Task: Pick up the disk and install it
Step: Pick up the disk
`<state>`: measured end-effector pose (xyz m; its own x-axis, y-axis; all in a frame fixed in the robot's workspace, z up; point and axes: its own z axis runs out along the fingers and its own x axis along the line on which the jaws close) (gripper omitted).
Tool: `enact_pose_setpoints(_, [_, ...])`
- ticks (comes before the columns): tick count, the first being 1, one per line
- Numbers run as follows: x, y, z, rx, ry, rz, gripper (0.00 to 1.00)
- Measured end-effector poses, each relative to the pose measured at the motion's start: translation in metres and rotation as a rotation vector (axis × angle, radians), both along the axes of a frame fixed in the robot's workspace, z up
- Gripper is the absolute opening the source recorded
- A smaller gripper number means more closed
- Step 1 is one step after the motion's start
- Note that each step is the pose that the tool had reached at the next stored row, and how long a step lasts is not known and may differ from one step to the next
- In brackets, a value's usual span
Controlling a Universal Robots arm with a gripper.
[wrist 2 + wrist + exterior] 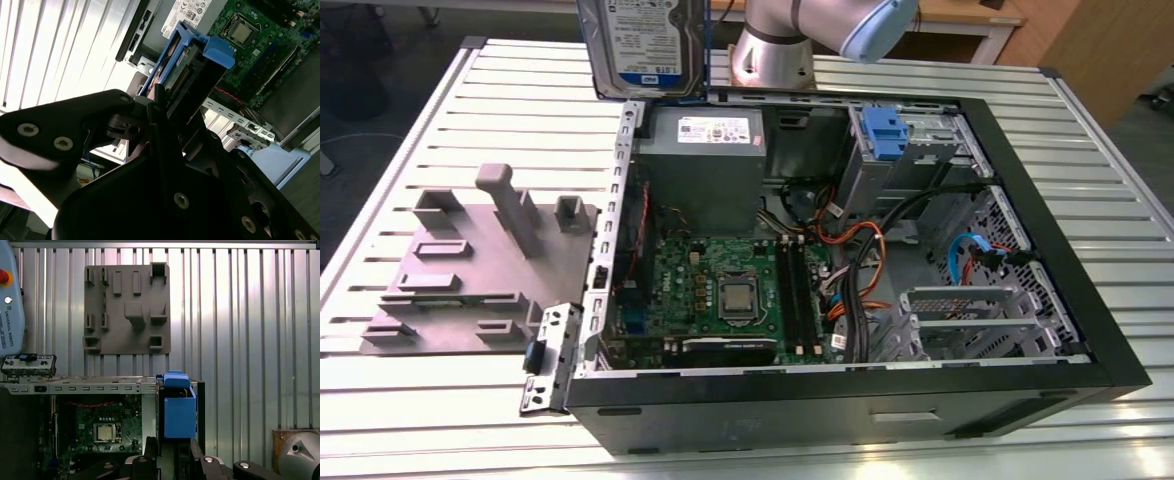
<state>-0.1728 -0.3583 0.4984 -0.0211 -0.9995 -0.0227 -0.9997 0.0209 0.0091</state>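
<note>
**Disk aloft over the open case**

We see the gripper (pixel 170 102) pinching the disk (pixel 644 42) by one end, holding it upright in the air above the far edge of the computer case (pixel 1107 345), towards the exterior view's left. Just below it sits the grey power supply (pixel 700 150), and the motherboard (pixel 720 280) lies nearer. In the first wrist view, the disk's blue rail (pixel 179 412) hangs beside the case wall. The grey fixture plate (pixel 454 270) rests on the slatted table (pixel 1067 130), beside the case at the exterior view's left.

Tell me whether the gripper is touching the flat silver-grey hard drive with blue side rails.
Touching. The second wrist view shows the gripper shut on the hard drive, black fingers clamping its end.
</note>
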Motion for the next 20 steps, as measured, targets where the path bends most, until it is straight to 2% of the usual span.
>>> enact_pose_setpoints(6, [0.0002,0.0,0.0,0.0,0.0,0.0,0.35])
enact_pose_setpoints(15, [0.0079,0.0,0.0,0.0,0.0,0.0,0.35])
enact_pose_setpoints(20, [0.0086,0.0,0.0,0.0,0.0,0.0,0.35])
